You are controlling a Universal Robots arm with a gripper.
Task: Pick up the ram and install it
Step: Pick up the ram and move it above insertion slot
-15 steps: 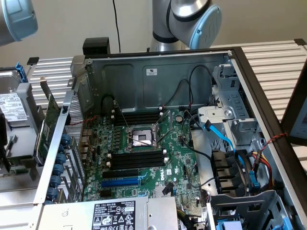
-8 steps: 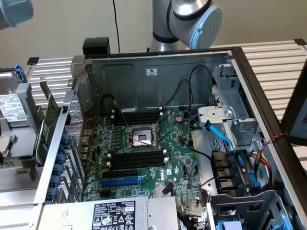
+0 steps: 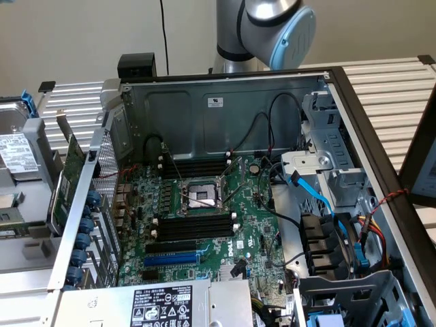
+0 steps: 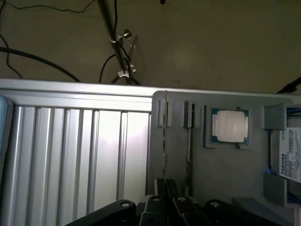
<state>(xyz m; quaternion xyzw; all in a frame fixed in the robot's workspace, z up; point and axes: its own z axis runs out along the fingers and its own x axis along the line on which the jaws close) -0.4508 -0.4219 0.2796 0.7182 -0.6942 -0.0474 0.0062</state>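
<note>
— Silver table [image 3: 388, 88] with long ribs is lying under everything, and your open case [image 3: 225, 102] is sitting on it. What is showing inside?

— You are looking at the green board [image 3: 252, 204] lying flat in the case. Long black slots [image 3: 194, 225] are running in rows on two sides of the square socket [image 3: 203, 196] in the middle. Your arm [image 3: 272, 27] is rising behind the case's back wall.

— Where is the ram sitting?

— Your wrist view is looking at a grey holder [image 4: 225, 174] on the table. Two thin grooves are running side by side in it. A thin greenish strip is standing on its edge in one groove. I am taking that for the ram [image 4: 189, 146], but you are seeing it edge on, so I cannot tell for sure. It is sitting in the holder, off the board.

— What else is resting in that holder?

— A square shiny chip [image 4: 229, 126] is lying flat just beside the grooves. A drive [image 4: 289, 157] with a white label is lying past the chip. In the exterior view, a bigger green card [image 3: 70, 170] is standing on the case's left.

— What is your claw doing?

— Your claw [image 4: 165, 183] is showing in front of the holder, near the ends of the two grooves. Its two dark tips are pressing close together, so it is closed. I cannot tell if anything is sitting between them.

— And behind the table?

— Brown floor [image 4: 211, 42] is showing there, with black cables [image 4: 42, 61] lying across it.
</note>
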